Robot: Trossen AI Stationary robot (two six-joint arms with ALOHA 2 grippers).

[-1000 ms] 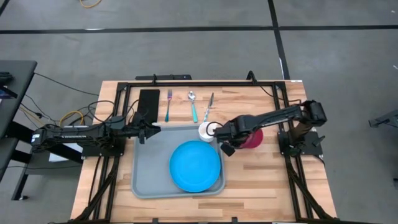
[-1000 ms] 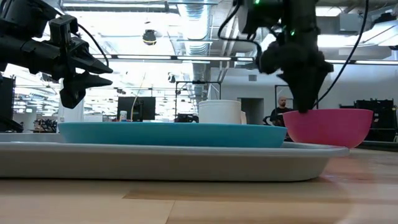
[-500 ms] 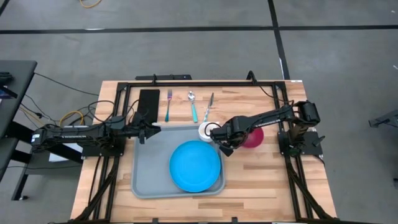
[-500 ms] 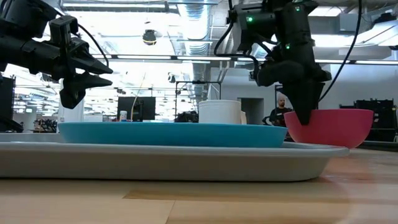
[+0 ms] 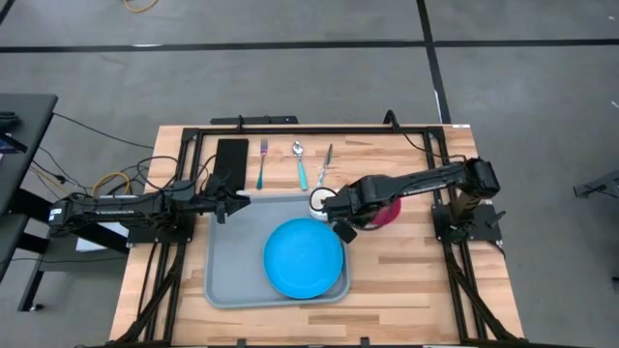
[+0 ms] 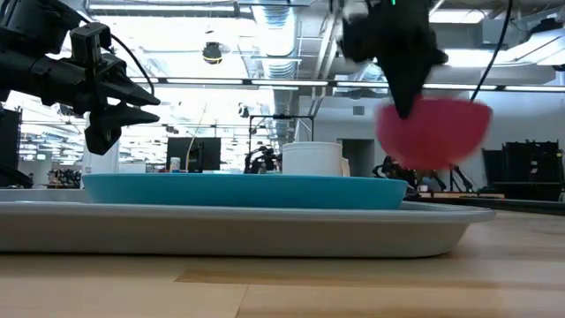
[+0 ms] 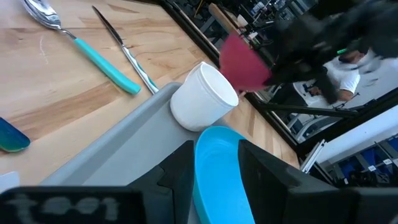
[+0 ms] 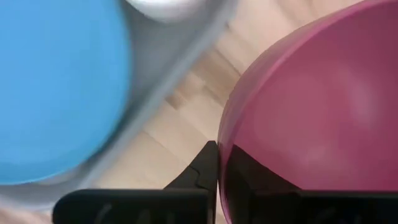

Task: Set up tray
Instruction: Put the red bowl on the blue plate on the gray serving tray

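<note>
The grey-blue tray [image 5: 228, 263] lies on the table with a round blue plate [image 5: 304, 256] on it and a white cup [image 5: 320, 203] at its far right corner. My right gripper [image 5: 360, 209] is shut on a pink bowl [image 6: 434, 131], which is in the air just right of the cup. My left gripper [image 5: 232, 205] hovers open above the tray's far left corner [image 7: 112, 155], touching nothing. The left wrist view shows the cup [image 7: 204, 98] and the bowl [image 7: 244, 62] beyond it. My right gripper holds the pink bowl by its rim [image 8: 222, 134] on the side nearest the tray. One finger [image 8: 205, 165] is outside the wall and the other inside. The fingers come from above, pointing down. The bowl hangs below them, lifted clear of the table.
A black napkin [image 5: 230, 159], a fork [image 5: 262, 162], a teal-handled spoon [image 5: 301, 164] and a knife [image 5: 324, 166] lie in a row on the wood beyond the tray's far edge. Bare wood shows right of the tray [image 5: 406, 271].
My right gripper has risen and moved a little toward the table's left, carrying the pink bowl. The bowl stood on the table right of the tray half a second ago; now it is lifted clear and nearer the cup. The left arm has kept still.
</note>
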